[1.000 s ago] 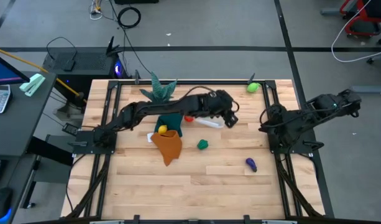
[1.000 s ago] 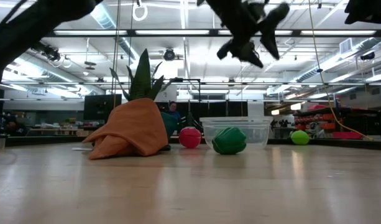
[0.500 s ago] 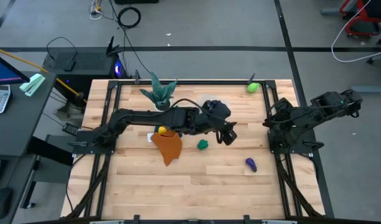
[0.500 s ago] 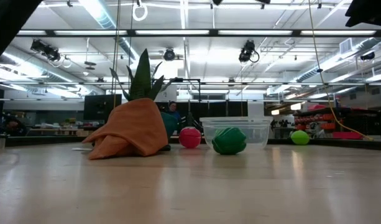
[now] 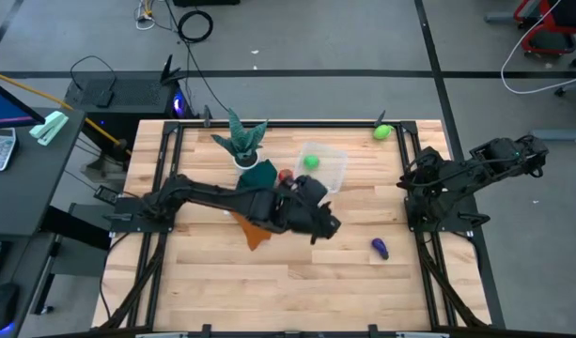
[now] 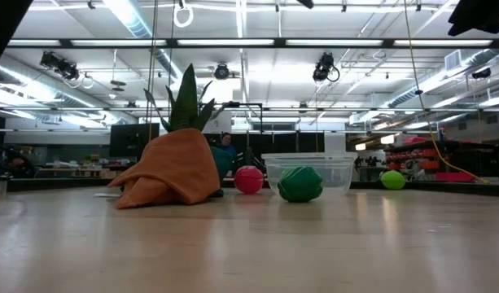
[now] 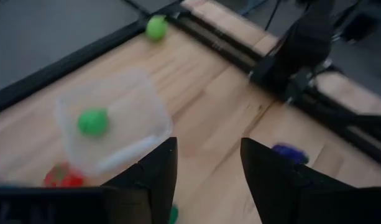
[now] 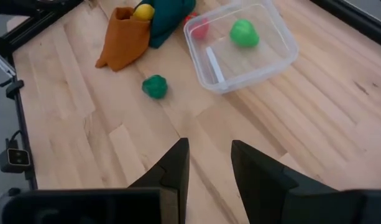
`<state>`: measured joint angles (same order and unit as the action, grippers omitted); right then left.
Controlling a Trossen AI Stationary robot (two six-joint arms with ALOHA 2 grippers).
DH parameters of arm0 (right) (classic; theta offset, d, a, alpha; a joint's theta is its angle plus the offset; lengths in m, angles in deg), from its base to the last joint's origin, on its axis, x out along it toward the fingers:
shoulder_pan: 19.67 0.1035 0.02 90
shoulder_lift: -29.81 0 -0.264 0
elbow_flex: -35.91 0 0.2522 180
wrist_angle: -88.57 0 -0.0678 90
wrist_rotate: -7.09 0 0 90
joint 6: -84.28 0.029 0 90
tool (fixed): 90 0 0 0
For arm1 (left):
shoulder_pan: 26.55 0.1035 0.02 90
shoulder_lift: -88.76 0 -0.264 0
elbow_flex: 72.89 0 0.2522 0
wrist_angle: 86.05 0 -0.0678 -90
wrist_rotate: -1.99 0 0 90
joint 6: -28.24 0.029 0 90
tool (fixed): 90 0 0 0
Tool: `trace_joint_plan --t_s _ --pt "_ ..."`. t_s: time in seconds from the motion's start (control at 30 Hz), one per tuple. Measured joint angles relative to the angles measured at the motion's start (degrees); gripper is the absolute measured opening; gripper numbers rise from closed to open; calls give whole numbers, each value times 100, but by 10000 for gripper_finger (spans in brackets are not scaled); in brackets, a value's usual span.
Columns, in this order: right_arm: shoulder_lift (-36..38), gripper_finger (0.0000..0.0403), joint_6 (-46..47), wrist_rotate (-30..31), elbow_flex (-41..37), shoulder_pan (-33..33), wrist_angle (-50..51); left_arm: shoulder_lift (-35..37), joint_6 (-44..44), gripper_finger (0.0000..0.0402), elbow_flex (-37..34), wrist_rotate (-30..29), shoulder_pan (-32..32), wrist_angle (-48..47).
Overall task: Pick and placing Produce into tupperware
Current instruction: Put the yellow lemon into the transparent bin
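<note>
The clear tupperware stands on the table's far half with one light green fruit inside. A red fruit lies beside it. The dark green fruit rests on the wood nearer the middle. In the high view my left arm covers it. My left gripper hovers open, high above that spot. A purple fruit lies toward the near right, and a second light green fruit sits at the far right corner. A yellow fruit sits on the cloths. My right gripper waits open at the right edge.
An orange cloth and a teal cloth lie heaped left of the tupperware. The teal spiky plant in its white pot stands at the far edge. Black rails frame the table's left, right and far sides.
My left gripper has swung from above the tupperware toward the table's near edge and now hangs over the dark green fruit's place. It has left the low view. The tupperware with the light green fruit inside has come into sight in the high view.
</note>
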<state>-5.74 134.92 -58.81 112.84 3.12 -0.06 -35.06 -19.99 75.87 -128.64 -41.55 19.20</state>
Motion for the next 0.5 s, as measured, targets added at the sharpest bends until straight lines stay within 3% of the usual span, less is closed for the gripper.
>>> trace_joint_plan --t_s 0.5 --pt "0 86 -229 155 -1 -1 -2 -5 -3452 175 0 -218 -1022 -2690"
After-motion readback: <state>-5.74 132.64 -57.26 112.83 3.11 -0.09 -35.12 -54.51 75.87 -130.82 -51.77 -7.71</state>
